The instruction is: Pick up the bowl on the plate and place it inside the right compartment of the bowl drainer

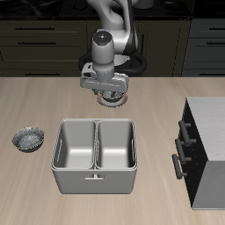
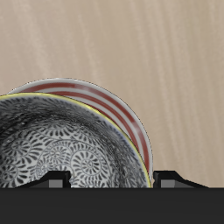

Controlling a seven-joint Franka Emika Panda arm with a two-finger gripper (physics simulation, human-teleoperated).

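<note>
While gripper (image 1: pixel 110 95) sits low over bowl (image 2: pixel 61 144), bowl rests on plate (image 2: pixel 118 109) behind drainer (image 1: pixel 94 156); jaws straddle rim, likely for pinch grasp, grip state cannot tell. Drainer's right compartment (image 1: pixel 77 145) empty. Twin bowl (image 1: pixel 28 138) beside drainer.

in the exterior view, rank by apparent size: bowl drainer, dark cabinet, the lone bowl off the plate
1. dark cabinet, though cut off by the frame edge
2. bowl drainer, close to it, so that order is unsure
3. lone bowl, clearly smallest
</note>
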